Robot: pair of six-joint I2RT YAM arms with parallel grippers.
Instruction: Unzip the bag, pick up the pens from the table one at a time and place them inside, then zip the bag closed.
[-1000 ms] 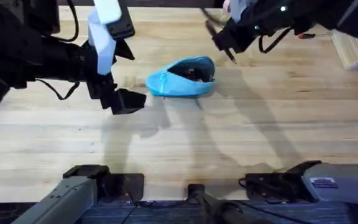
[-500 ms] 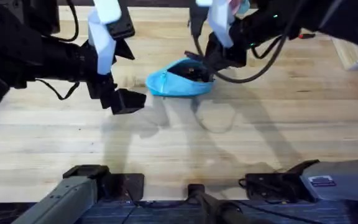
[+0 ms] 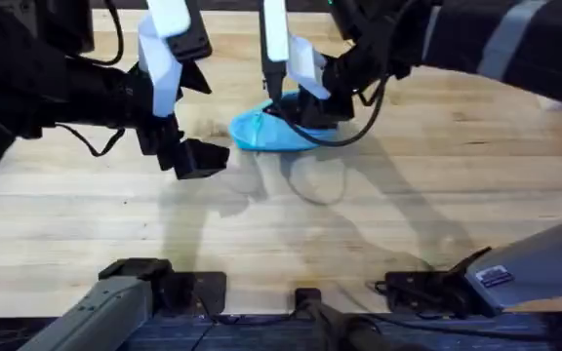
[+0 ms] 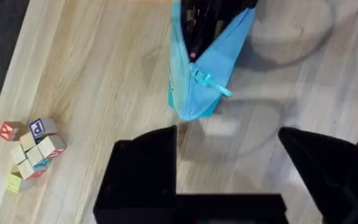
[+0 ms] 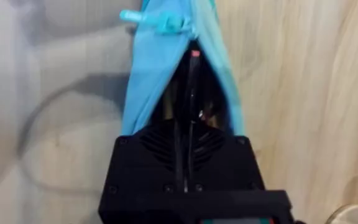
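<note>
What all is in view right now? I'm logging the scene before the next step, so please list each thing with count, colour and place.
bag: one, light blue, unzipped, lying mid-table toward the far side; teal pull tab at its closed end.
pen: one, slim and dark, pointing into the bag's open mouth, held at the right gripper's fingers.
toy blocks: a small cluster, mixed colours with letters, near the table's edge, seen from the left wrist.
table: one, light wooden planks, under everything.
left gripper: black, open, hovering beside the bag's closed end, apart from it.
right gripper: black, fingers together on the pen, over the bag's opening.
</note>
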